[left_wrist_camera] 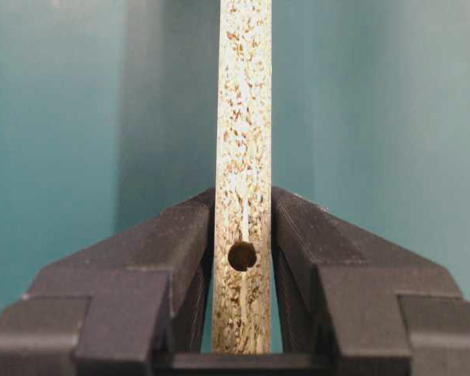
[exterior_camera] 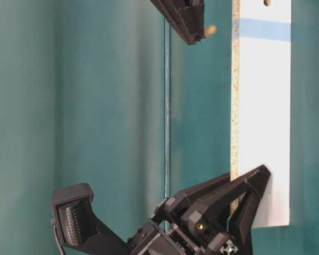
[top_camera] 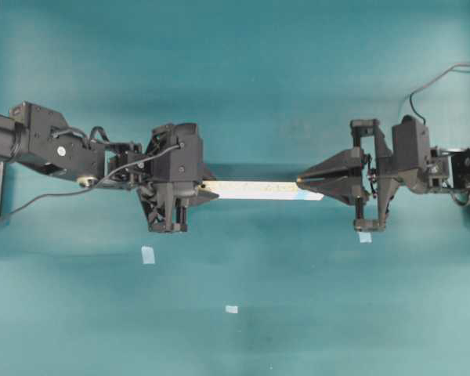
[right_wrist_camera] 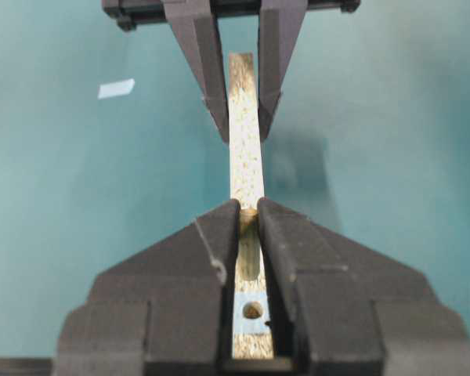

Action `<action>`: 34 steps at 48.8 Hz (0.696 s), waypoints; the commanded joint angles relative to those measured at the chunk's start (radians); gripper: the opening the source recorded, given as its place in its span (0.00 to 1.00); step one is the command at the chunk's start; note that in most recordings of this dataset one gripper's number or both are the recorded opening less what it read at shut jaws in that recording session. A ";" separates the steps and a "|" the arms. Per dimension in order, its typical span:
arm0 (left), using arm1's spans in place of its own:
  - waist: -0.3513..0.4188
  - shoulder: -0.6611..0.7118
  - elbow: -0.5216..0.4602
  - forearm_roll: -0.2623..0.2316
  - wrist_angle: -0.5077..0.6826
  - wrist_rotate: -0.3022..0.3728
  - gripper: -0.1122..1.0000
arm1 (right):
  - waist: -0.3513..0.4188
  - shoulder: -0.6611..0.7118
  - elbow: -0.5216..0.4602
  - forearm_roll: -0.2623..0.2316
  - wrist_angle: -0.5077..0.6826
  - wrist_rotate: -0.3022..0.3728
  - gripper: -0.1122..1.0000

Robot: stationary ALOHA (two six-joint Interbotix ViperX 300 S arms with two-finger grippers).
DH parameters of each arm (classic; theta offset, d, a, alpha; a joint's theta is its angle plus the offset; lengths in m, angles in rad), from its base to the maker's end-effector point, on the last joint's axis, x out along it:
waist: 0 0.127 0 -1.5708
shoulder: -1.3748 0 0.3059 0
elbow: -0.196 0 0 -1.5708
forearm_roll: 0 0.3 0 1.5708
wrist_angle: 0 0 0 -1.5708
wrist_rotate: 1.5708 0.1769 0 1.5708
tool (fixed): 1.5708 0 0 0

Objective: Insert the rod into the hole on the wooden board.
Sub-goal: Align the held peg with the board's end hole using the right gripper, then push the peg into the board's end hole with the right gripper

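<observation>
While level, rod-bearing right claw [right_wrist_camera: 249,219].

The counter [top_camera: 243,78] is an even teal, darker in bands where shadow falls. The wooden board [exterior_camera: 266,122] shows a plain white broad side crossed by a light-blue band [exterior_camera: 265,30], while its narrow face is speckled tan, cream and brown. On that speckled face the hole [right_wrist_camera: 252,310] is dark and ringed by a light-blue mark; the other hole [left_wrist_camera: 242,256] is dark brown and unmarked. The rod [exterior_camera: 209,31] is cream-tan. Both the left claw [left_wrist_camera: 243,235] and the right claw [right_wrist_camera: 249,227] are matte black, as are the arms behind them. Small pale-blue tape squares [top_camera: 148,254] dot the counter.
</observation>
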 commanded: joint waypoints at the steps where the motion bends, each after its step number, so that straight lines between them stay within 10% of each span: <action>1: 0.000 -0.014 -0.002 0.003 0.003 0.005 0.39 | 0.000 0.000 -0.011 0.003 -0.017 -0.002 0.19; 34: -0.002 -0.012 -0.002 0.002 0.003 0.005 0.39 | 0.002 0.052 -0.018 0.003 -0.018 -0.003 0.19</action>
